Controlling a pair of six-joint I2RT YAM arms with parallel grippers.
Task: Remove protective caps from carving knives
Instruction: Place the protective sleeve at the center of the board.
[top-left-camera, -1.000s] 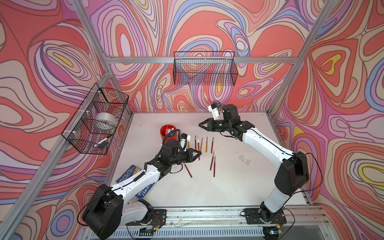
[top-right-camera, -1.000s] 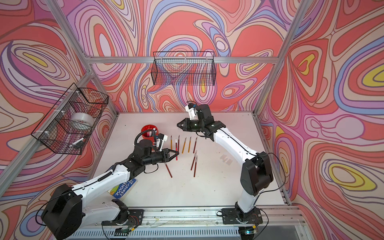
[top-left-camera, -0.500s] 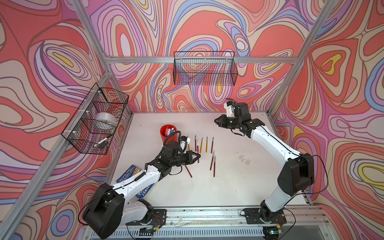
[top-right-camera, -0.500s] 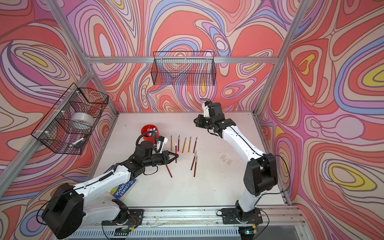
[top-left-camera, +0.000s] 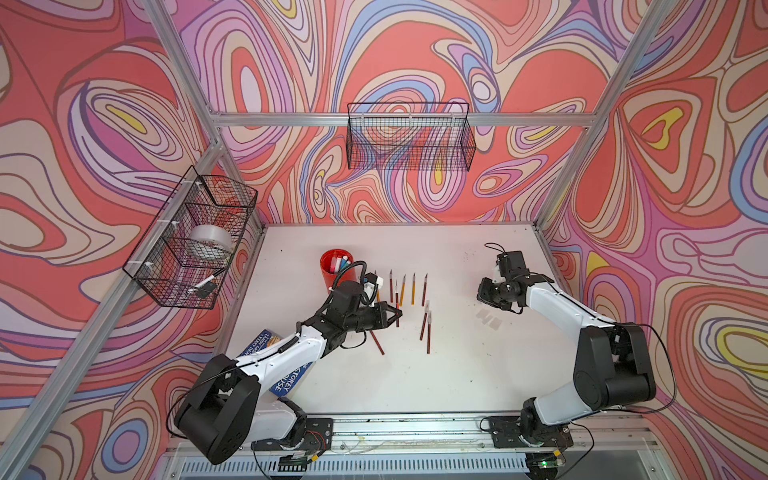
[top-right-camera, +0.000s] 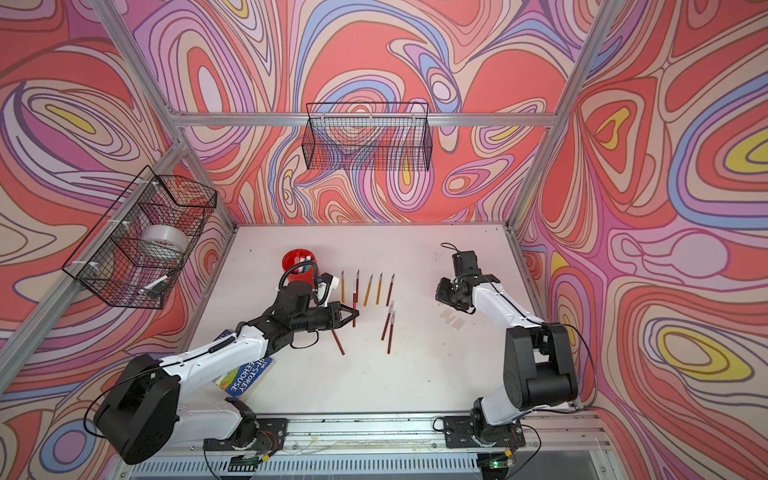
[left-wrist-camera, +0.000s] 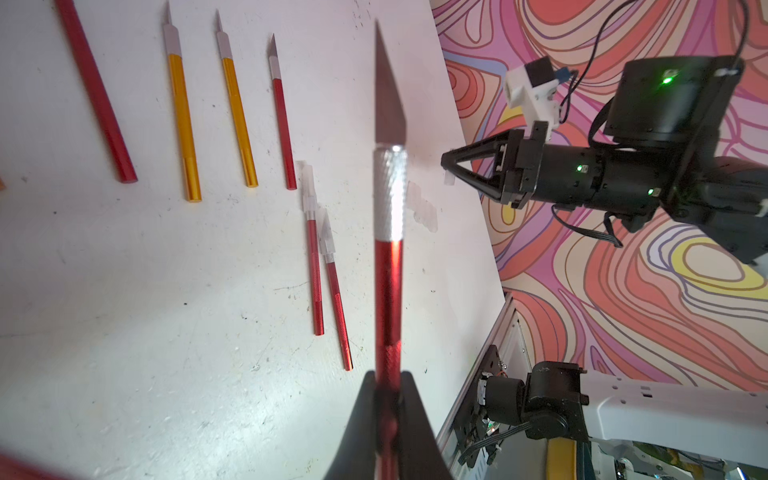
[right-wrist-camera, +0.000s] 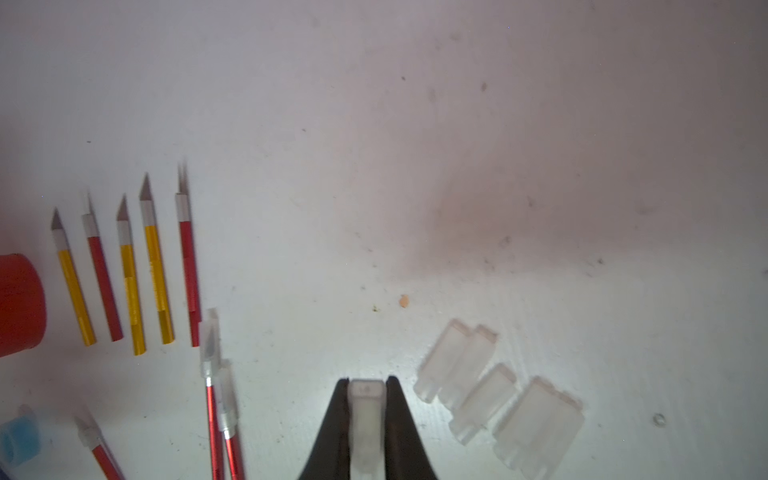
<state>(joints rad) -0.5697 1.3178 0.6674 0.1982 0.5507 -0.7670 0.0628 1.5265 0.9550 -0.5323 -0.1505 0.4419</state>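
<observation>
The right claw (right-wrist-camera: 365, 384), its tips hard to make out in both top views, pinched a protective cap (right-wrist-camera: 365, 419) above the desk (right-wrist-camera: 415, 124) near loose caps (right-wrist-camera: 494, 386). The left claw (left-wrist-camera: 388, 376), its arm stretched low, clamped a bare-bladed red carving knife (left-wrist-camera: 388, 282).

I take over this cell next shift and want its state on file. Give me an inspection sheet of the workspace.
Surface: white table, scuffed and speckled.
Job's things: five bare-bladed knives in a row; two capped knives beside them; another red knife by the left arm; loose caps clustered together.
Clutter: red cup of markers; book under the left arm.
Hands: left hand shut on a bare red knife; right hand shut on one cap.
Cables: left wrist cable and right wrist cable, both black loops.
Surroundings: patterned walls; side basket holding a tape roll; back basket.
</observation>
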